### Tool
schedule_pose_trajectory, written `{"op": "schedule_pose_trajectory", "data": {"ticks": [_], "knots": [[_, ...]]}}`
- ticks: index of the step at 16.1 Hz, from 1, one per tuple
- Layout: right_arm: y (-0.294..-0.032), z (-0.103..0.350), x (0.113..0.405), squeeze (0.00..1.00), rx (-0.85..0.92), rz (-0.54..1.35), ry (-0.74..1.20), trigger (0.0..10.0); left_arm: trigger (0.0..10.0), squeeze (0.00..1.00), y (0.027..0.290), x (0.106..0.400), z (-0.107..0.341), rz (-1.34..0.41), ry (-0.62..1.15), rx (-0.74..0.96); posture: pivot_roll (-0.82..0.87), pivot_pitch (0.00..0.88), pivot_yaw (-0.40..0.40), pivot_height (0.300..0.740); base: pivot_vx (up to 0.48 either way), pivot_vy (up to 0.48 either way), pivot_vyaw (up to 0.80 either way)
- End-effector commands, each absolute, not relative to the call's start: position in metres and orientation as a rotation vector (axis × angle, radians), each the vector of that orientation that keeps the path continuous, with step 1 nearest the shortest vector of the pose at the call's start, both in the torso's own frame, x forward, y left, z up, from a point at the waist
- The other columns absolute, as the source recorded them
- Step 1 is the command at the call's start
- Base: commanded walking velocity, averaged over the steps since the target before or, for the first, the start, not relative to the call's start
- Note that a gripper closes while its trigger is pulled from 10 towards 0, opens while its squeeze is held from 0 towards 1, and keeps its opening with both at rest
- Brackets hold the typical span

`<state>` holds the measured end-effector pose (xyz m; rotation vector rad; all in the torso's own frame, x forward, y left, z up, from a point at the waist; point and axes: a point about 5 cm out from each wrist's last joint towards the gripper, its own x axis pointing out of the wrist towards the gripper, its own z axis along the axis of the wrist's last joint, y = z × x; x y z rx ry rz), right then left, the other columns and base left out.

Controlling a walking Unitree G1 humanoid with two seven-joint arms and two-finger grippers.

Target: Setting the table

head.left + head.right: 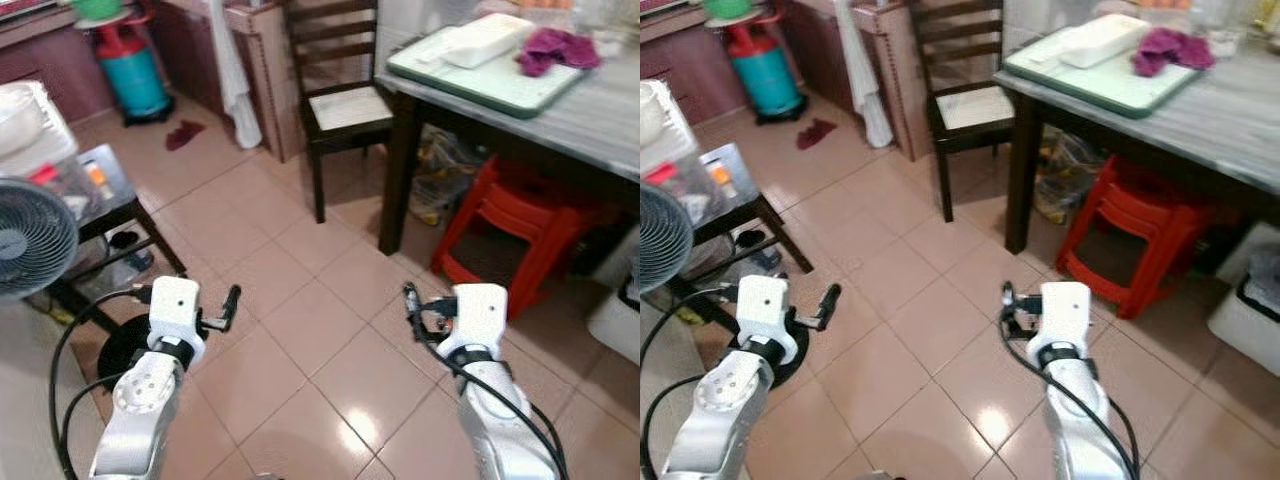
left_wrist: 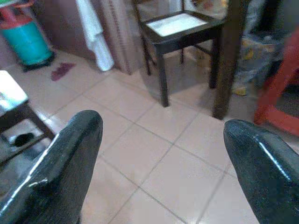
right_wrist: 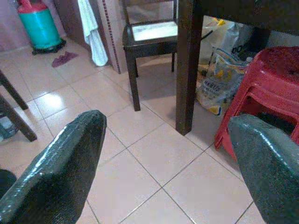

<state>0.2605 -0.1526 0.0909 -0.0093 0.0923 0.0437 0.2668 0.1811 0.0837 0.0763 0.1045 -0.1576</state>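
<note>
1. Left end effector [image 2: 161, 172]: fingers spread apart, nothing between them, held above the tiled floor [image 1: 300, 330].
2. Right end effector [image 3: 168, 172]: fingers likewise apart, empty.
3. Worktop [image 1: 600, 110] ahead and right of the right end effector, well apart; carries a pale green tray [image 1: 480, 75] and a purple cloth [image 1: 555, 48].
4. Dark wooden chair [image 1: 340, 105] ahead, between both end effectors.
</note>
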Motion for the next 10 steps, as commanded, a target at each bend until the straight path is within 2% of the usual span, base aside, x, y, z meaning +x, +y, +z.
{"op": "schedule_pose_trajectory", "data": {"ticks": [1, 3, 4, 10], "knots": [[-0.1539, 0.0903, 0.2603, 0.00, -0.012, 0.037, 0.097, 10.0, 10.0, 0.00, 0.1834, 0.2652, 0.0857, -0.160, 0.097, 0.078, -0.10, 0.109, 0.087, 0.740, 0.000, 0.000, 0.00], [-0.1532, 0.0905, 0.2605, 0.00, -0.014, 0.036, 0.098, 10.0, 10.0, 0.00, 0.1822, 0.2650, 0.0852, -0.169, 0.099, 0.074, -0.10, 0.107, 0.086, 0.740, 0.000, 0.000, -0.53], [-0.1533, 0.0903, 0.2604, 0.00, -0.015, 0.036, 0.099, 10.0, 10.0, 0.00, 0.1818, 0.2654, 0.0850, -0.172, 0.100, 0.071, -0.10, 0.104, 0.086, 0.740, 0.000, -0.296, -0.73], [-0.1547, 0.0912, 0.2589, 0.00, -0.023, 0.037, 0.099, 10.0, 10.0, 0.00, 0.1779, 0.2640, 0.0815, -0.186, 0.113, 0.055, -0.11, 0.107, 0.080, 0.740, 0.000, -0.397, -0.63]]}}
